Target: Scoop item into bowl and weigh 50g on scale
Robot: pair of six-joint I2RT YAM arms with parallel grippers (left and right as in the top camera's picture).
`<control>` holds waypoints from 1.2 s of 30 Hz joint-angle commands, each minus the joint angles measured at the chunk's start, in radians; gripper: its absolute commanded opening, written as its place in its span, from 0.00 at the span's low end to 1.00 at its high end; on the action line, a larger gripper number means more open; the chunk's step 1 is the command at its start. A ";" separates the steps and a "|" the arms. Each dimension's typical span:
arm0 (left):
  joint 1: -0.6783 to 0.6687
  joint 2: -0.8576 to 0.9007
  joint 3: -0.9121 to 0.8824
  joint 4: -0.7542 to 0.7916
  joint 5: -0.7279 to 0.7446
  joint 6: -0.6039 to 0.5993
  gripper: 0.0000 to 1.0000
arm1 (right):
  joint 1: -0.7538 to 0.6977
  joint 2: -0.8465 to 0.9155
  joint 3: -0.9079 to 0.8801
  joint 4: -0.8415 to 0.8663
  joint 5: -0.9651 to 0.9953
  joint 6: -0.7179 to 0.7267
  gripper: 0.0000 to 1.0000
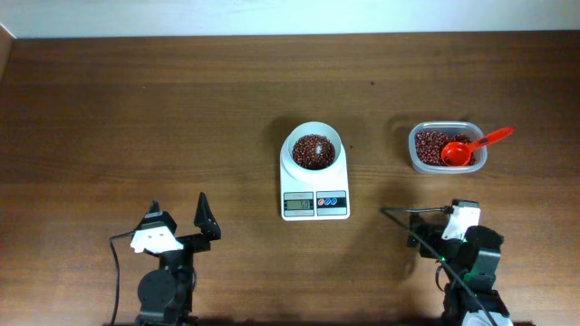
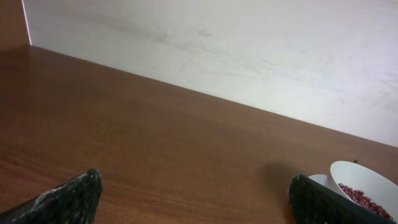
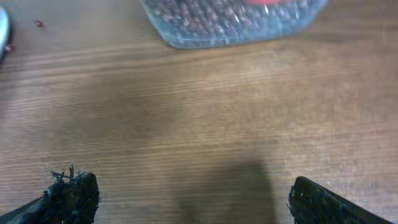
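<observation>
"On the scale (image 1: 315, 205), middle of the table (image 1: 136, 109), sits the white bowl (image 1: 292, 143), and the beans (image 1: 313, 150) make a dark reddish heap in its bottom."

"Can you read the weight?"

"No. The grey display (image 1: 298, 204) at the near edge shows digits, but they're too small to make out. Three small coloured buttons (image 1: 329, 201) sit just right of it, and I can't read any lettering or brand on them."

"Any other beans about?"

"Plenty, in the clear plastic tub (image 1: 412, 154) well to the right of the scale. A red scoop (image 1: 467, 149) lies in it, bowl end on the beans and handle sticking out over the far right rim. One stray bean (image 3: 39, 23) lies loose on the wood, left of the tub in the right wrist view."

"And the arms?"

"Both are at the near edge, well apart from everything. The left gripper (image 2: 196, 199) has its fingers spread wide with nothing between them, and from its camera the bowl peeks in at the far right. The right gripper (image 3: 193, 199) is just as wide and empty, over bare wood on the near side of the tub."
</observation>
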 commanded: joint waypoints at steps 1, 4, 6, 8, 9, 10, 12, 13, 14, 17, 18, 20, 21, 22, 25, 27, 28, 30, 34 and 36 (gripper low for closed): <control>0.005 -0.004 -0.002 -0.004 -0.004 0.016 0.99 | 0.117 -0.131 -0.005 -0.027 -0.009 -0.168 0.99; 0.005 -0.004 -0.002 -0.005 -0.004 0.016 0.99 | 0.176 -0.396 -0.005 -0.266 0.041 -0.209 0.99; 0.005 -0.004 -0.002 -0.004 -0.004 0.016 0.99 | 0.175 -0.563 -0.005 -0.264 0.067 -0.206 0.99; 0.005 -0.004 -0.002 -0.004 -0.004 0.016 0.99 | 0.175 -0.752 -0.005 -0.265 0.066 -0.205 0.99; 0.005 -0.004 -0.002 -0.004 -0.004 0.016 0.99 | 0.175 -0.790 -0.005 -0.264 0.066 -0.206 0.99; 0.005 -0.004 -0.002 -0.004 -0.004 0.016 0.99 | 0.175 -0.848 -0.005 -0.264 0.066 -0.206 0.99; 0.005 -0.004 -0.002 -0.004 -0.004 0.016 0.99 | 0.177 -0.846 -0.005 -0.263 0.066 -0.206 0.99; 0.005 -0.004 -0.002 -0.004 -0.003 0.016 0.99 | 0.177 -0.845 -0.005 -0.263 0.066 -0.206 0.99; 0.005 -0.004 -0.002 -0.004 -0.004 0.016 0.99 | 0.177 -0.845 -0.005 -0.263 0.066 -0.206 0.99; 0.005 -0.004 -0.002 -0.004 -0.004 0.016 0.99 | 0.177 -0.845 -0.005 -0.263 0.066 -0.206 0.99; 0.005 -0.004 -0.002 -0.004 -0.004 0.016 0.99 | 0.177 -0.845 -0.005 -0.263 0.066 -0.206 0.99; 0.005 -0.004 -0.002 -0.004 -0.004 0.016 0.99 | 0.177 -0.845 -0.005 -0.263 0.066 -0.206 0.99; 0.005 -0.004 -0.002 -0.004 -0.004 0.016 0.99 | 0.177 -0.845 -0.005 -0.263 0.066 -0.206 0.99; 0.005 -0.004 -0.002 -0.004 -0.004 0.016 0.99 | 0.177 -0.845 -0.005 -0.263 0.066 -0.206 0.99; 0.005 -0.004 -0.002 -0.005 -0.004 0.016 0.99 | 0.177 -0.845 -0.005 -0.263 0.066 -0.206 0.99; 0.005 -0.004 -0.002 -0.004 -0.004 0.016 0.99 | 0.177 -0.845 -0.005 -0.263 0.066 -0.206 0.99; 0.005 -0.004 -0.002 -0.004 -0.004 0.016 0.99 | 0.177 -0.845 -0.005 -0.263 0.066 -0.206 0.99; 0.005 -0.004 -0.002 -0.004 -0.004 0.016 0.99 | 0.177 -0.845 -0.005 -0.263 0.066 -0.206 0.99; 0.005 -0.004 -0.002 -0.004 -0.004 0.016 0.99 | 0.177 -0.845 -0.005 -0.263 0.066 -0.206 0.99; 0.005 -0.004 -0.002 -0.005 -0.004 0.016 0.99 | 0.177 -0.845 -0.005 -0.263 0.066 -0.206 0.99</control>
